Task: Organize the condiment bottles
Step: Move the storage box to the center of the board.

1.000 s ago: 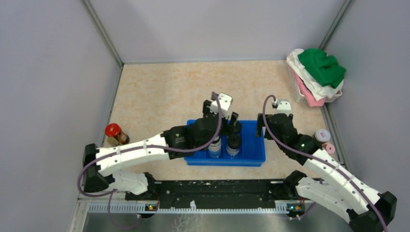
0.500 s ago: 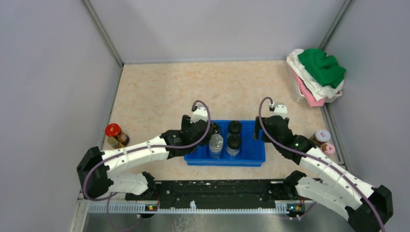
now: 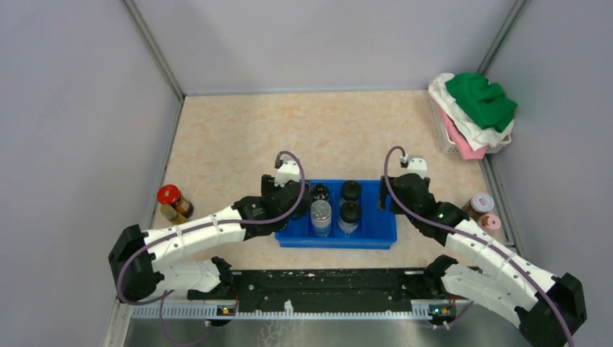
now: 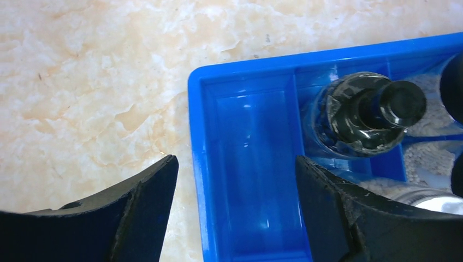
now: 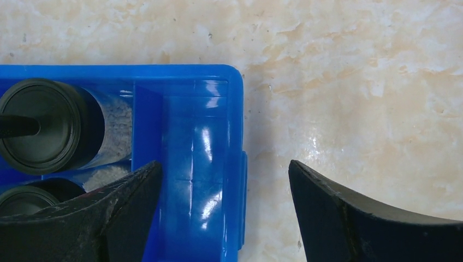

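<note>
Condiment bottles (image 3: 349, 212), four, stand in blue tray (image 3: 376, 235); left gripper (image 4: 236, 164) over its left end, right gripper (image 5: 224, 169) over its right end, both jaws open, empty.

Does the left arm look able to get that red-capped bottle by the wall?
Probably yes: the left gripper hangs open and empty over the blue tray, with only bare table between it and the red-capped bottle.

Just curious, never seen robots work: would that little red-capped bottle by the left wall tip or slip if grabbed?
The red-capped bottle looks taller than wide, so a push near its cap would probably tip it. Its round body could then roll. Its side seems smooth and glassy, so possibly slippery.
</note>
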`<action>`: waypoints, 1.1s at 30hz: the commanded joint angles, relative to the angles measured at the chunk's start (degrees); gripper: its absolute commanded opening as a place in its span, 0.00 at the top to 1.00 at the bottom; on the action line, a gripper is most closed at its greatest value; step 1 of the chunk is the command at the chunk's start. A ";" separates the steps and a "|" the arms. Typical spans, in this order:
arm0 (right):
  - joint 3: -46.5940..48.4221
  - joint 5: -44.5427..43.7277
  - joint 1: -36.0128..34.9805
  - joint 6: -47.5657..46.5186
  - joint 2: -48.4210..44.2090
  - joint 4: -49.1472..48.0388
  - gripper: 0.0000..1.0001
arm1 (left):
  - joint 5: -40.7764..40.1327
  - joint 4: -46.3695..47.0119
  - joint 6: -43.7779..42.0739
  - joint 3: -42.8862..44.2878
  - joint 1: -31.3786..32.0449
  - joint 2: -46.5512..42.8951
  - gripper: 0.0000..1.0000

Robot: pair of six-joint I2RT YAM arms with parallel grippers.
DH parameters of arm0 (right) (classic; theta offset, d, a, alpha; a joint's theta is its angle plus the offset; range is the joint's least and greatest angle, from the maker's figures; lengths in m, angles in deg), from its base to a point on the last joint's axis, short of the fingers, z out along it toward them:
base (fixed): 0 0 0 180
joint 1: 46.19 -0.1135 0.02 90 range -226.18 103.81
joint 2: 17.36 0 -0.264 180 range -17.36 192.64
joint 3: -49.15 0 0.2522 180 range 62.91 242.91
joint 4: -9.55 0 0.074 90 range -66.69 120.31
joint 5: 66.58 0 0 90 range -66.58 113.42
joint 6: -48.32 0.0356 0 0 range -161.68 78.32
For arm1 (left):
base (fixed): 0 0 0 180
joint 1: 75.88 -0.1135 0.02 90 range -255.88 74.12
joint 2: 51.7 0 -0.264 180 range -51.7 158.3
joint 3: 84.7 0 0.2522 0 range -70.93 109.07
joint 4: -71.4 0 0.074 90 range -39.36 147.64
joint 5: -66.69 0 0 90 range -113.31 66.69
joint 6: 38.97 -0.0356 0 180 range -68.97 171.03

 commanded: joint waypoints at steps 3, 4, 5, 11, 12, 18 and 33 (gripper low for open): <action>-0.03 0.59 0.61 0.20 0.66 -2.65 0.16 | -1.99 -1.59 4.50 -2.53 -2.33 -0.91 0.15; -0.03 0.58 0.64 0.19 0.82 -2.72 0.16 | -0.79 -0.92 4.61 -3.15 -3.07 -0.77 0.15; -0.10 0.73 0.58 0.12 0.93 -2.87 0.16 | 0.52 -0.15 4.42 -3.81 -3.87 -0.47 0.15; -0.46 1.02 0.63 0.02 2.01 -3.83 0.17 | 4.63 2.55 5.07 -6.08 -6.11 2.04 0.15; -0.54 1.03 0.65 0.01 2.31 -4.15 0.18 | 5.09 3.08 5.12 -6.35 -6.34 2.44 0.15; -0.77 1.61 0.76 0.02 5.69 -6.04 0.20 | 8.96 6.19 4.26 -6.99 -7.72 5.24 0.17; -2.99 3.60 1.31 1.24 11.61 -10.28 0.32 | 11.00 7.85 4.32 -8.49 -8.85 6.21 0.24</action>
